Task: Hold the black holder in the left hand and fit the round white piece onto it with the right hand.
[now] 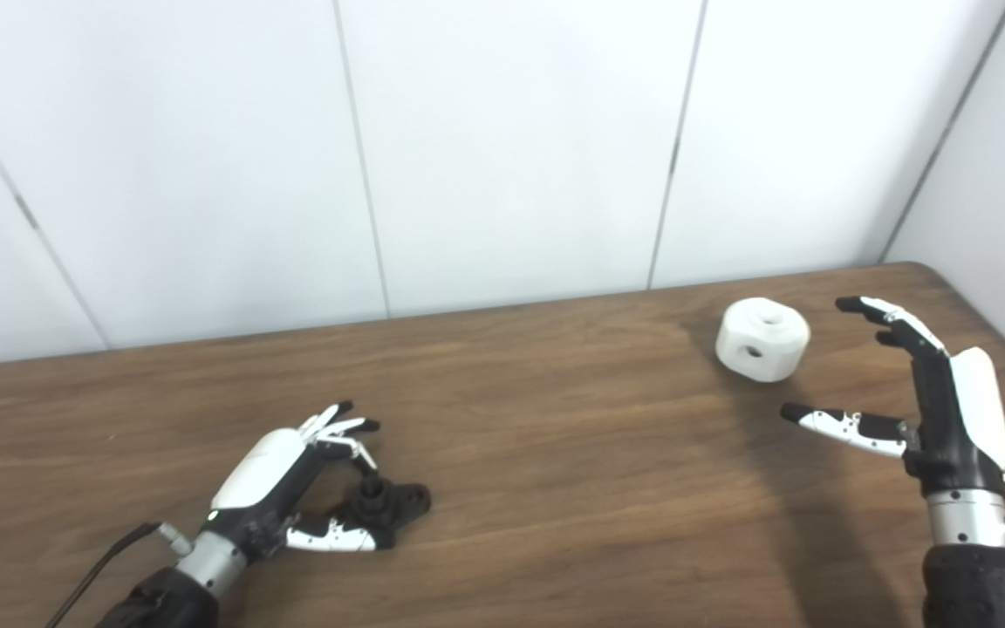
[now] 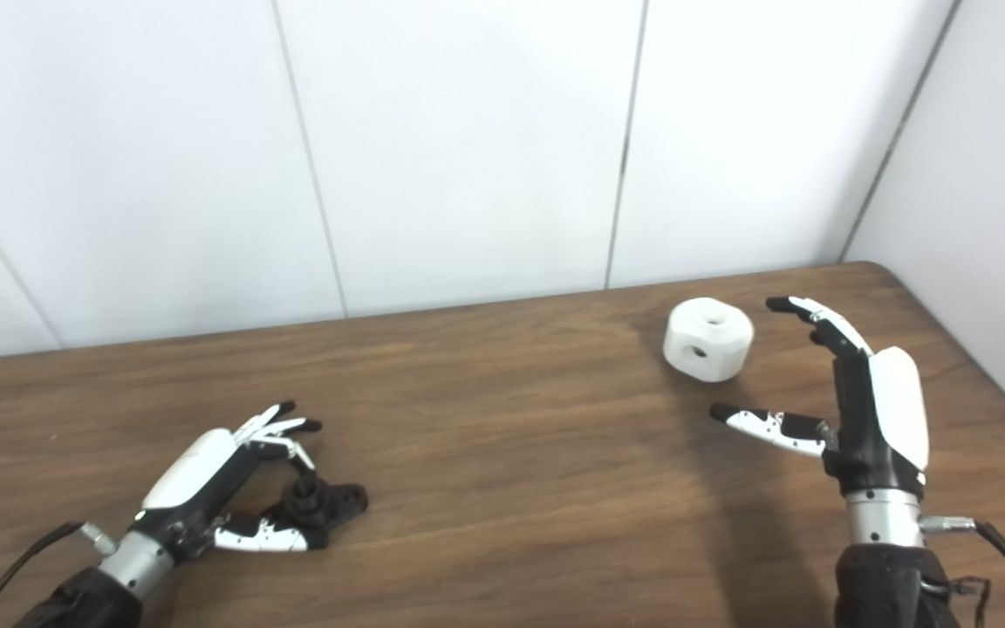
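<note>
The black holder (image 1: 393, 504), a flat base with a short upright post, lies on the wooden table at the lower left. My left hand (image 1: 280, 484) is cupped around it: the thumb lies along its near side and the fingers arch over the post, still spread. The holder rests on the table. The round white piece (image 1: 762, 340), a chunky disc with a hole on top and one in its side, sits at the far right. My right hand (image 1: 930, 410) stands open just right of and nearer than it, thumb and fingers apart, not touching it.
The brown wooden table (image 1: 555, 436) runs up to white wall panels at the back, and its right edge lies close beside my right hand. A black cable (image 1: 97, 567) trails from my left wrist.
</note>
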You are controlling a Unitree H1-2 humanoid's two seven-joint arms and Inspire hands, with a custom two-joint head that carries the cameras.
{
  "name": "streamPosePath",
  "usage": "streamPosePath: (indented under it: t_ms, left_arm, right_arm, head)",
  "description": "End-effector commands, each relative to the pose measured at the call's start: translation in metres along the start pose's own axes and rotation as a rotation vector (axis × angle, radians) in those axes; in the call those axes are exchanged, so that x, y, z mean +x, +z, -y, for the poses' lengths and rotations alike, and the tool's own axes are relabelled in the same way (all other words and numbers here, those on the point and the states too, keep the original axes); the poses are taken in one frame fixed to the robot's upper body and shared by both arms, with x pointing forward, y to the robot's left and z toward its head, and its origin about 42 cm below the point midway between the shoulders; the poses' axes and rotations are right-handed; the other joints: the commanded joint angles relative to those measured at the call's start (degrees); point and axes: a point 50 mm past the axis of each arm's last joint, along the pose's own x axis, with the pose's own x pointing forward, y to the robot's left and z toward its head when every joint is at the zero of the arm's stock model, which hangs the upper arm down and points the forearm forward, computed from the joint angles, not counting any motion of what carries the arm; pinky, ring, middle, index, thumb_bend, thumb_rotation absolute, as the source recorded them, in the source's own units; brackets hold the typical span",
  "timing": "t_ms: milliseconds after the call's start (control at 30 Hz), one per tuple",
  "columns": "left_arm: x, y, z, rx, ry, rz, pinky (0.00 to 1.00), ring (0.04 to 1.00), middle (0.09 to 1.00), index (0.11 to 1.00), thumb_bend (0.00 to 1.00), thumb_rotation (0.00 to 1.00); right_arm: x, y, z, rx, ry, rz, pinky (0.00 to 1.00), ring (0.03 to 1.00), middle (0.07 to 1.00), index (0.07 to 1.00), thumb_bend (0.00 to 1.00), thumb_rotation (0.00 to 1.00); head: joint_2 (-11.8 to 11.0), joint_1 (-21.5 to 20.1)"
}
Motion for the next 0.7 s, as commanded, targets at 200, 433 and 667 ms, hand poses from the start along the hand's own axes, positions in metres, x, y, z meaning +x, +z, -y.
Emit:
streamPosePath:
  t_ms: [200, 433, 667]
  left_arm:
    - [0.0, -0.009, -0.015, 0.019, -0.001, -0.018, 1.0, 1.0, 0.878, 0.483, 0.52, 0.05]
    - [-0.001, -0.013, -0.017, 0.026, -0.007, -0.022, 1.0, 1.0, 0.875, 0.483, 0.52, 0.05]
    - [-0.001, -0.015, -0.02, 0.028, -0.012, -0.012, 1.0, 1.0, 0.875, 0.483, 0.52, 0.05]
  right_arm:
    - [0.037, -0.039, 0.036, -0.133, -0.044, 0.065, 0.77, 0.825, 0.823, 0.763, 0.78, 0.25]
    - [0.052, -0.028, 0.018, -0.097, 0.007, -0.027, 0.77, 0.854, 0.86, 0.8, 0.8, 0.36]
    - [0.07, -0.008, 0.0, -0.102, 0.059, -0.104, 0.76, 0.87, 0.881, 0.828, 0.76, 0.39]
  head:
    - [-0.3, -2.4]
    - [-0.5, -4.9]
    - [-0.6, -6.5]
